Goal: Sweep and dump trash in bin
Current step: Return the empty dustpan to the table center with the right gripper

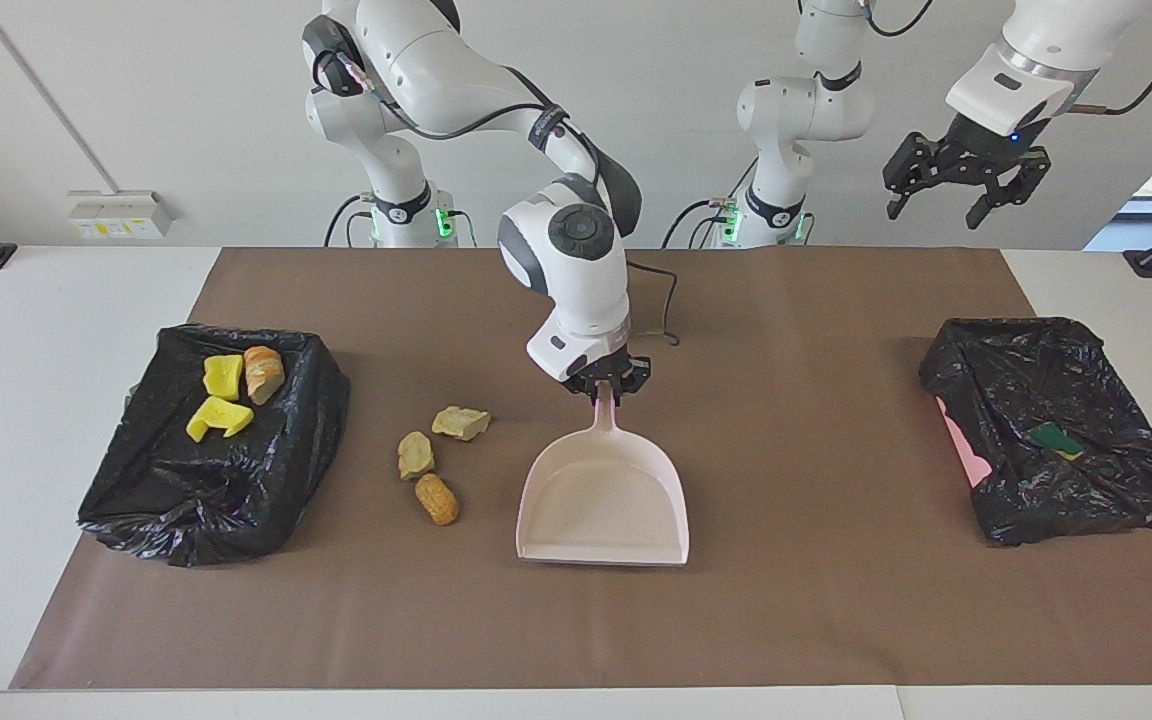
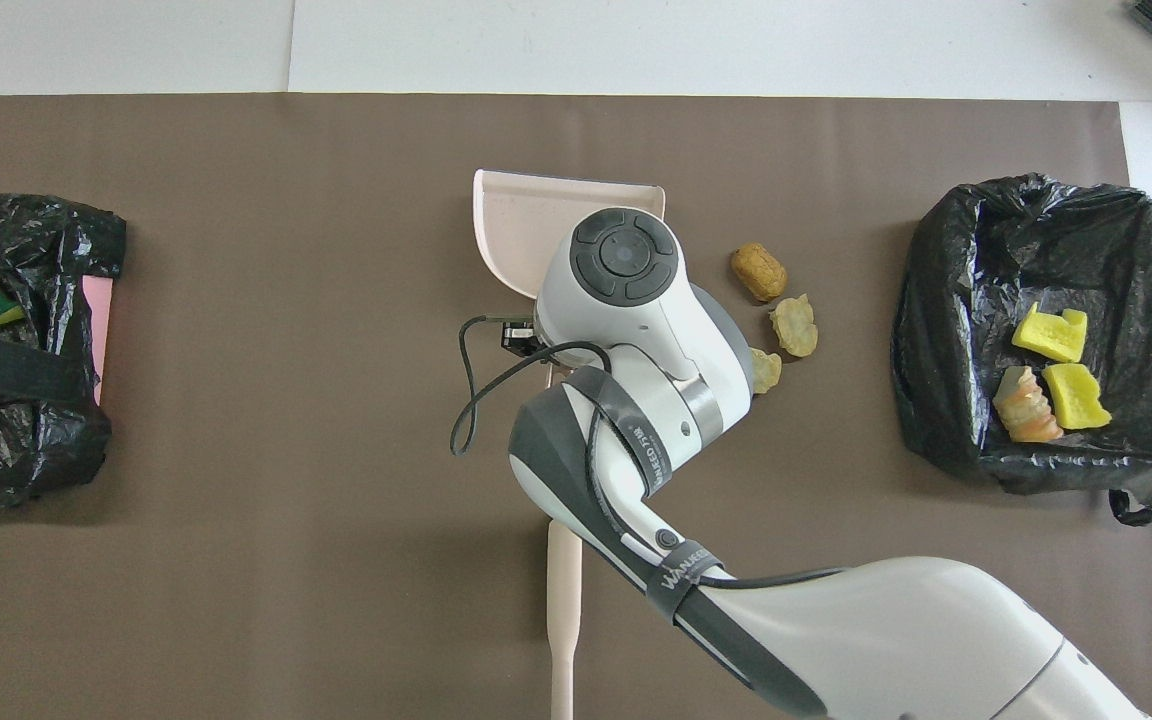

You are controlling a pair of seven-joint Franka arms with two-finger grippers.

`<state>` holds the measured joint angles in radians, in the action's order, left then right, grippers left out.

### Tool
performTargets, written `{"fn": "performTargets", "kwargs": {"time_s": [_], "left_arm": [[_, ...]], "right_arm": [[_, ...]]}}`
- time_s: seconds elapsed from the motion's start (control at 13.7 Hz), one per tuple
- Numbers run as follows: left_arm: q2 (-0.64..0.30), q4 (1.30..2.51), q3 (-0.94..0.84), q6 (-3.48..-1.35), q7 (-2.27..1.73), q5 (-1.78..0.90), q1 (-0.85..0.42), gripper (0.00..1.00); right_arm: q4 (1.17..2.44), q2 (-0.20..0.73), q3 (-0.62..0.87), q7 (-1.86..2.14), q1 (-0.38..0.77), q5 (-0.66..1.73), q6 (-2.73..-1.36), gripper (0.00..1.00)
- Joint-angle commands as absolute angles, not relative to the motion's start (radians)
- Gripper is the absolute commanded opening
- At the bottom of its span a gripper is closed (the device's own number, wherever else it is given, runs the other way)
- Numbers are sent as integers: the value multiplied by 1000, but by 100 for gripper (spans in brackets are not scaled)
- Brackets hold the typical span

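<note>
My right gripper (image 1: 604, 392) is shut on the handle of the pale pink dustpan (image 1: 604, 505), which is held above the brown mat near the middle, its mouth pointing away from the robots. In the overhead view the dustpan (image 2: 516, 225) shows partly under the right arm. Three scraps lie on the mat between the dustpan and the bin at the right arm's end: a pale chunk (image 1: 461, 422), a second pale chunk (image 1: 415, 455) and an orange-brown lump (image 1: 437, 498). My left gripper (image 1: 966, 180) is open and empty, waiting high over the left arm's end of the table.
The black-bagged bin (image 1: 136, 500) at the right arm's end holds two yellow sponge bits (image 1: 219, 398) and a bread-like lump (image 1: 263, 372). The bin (image 1: 1086, 500) at the left arm's end holds a green-backed sponge (image 1: 1056, 438). The brush handle (image 2: 563, 610) shows near the robots.
</note>
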<state>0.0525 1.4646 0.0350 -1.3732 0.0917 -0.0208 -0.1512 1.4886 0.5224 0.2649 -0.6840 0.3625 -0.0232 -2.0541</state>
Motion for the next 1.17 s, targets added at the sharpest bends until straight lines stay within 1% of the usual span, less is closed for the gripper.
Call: {"fn": "performTargets", "kwargs": {"time_s": [0.0, 0.36, 0.44, 0.51, 0.58, 0.66, 0.73, 1.09], "left_arm": [[58, 1460, 28, -1373, 97, -12, -141, 100], [58, 1459, 28, -1373, 97, -12, -141, 100], [58, 1460, 28, -1373, 97, -14, -141, 100], [58, 1460, 29, -1373, 97, -14, -141, 100], [58, 1460, 29, -1373, 97, -14, -141, 100], [58, 1460, 28, -1373, 97, -14, -141, 100], [58, 1460, 28, -1373, 97, -14, -141, 100], [58, 1460, 28, -1373, 97, -14, -141, 100]], "right_arm": [[1491, 528, 262, -701, 377, 2, -2095, 0], [1558, 535, 262, -701, 387, -11, -2114, 1], [1572, 535, 262, -703, 387, -12, -2123, 3], [1581, 535, 262, -703, 387, -14, -2126, 9], [1580, 532, 261, -701, 388, -18, -2112, 32], [1575, 529, 261, -701, 388, -41, -2088, 72], [1575, 516, 262, -686, 387, -75, -2056, 100], [1618, 333, 276, -655, 382, -19, -1873, 100]]}}
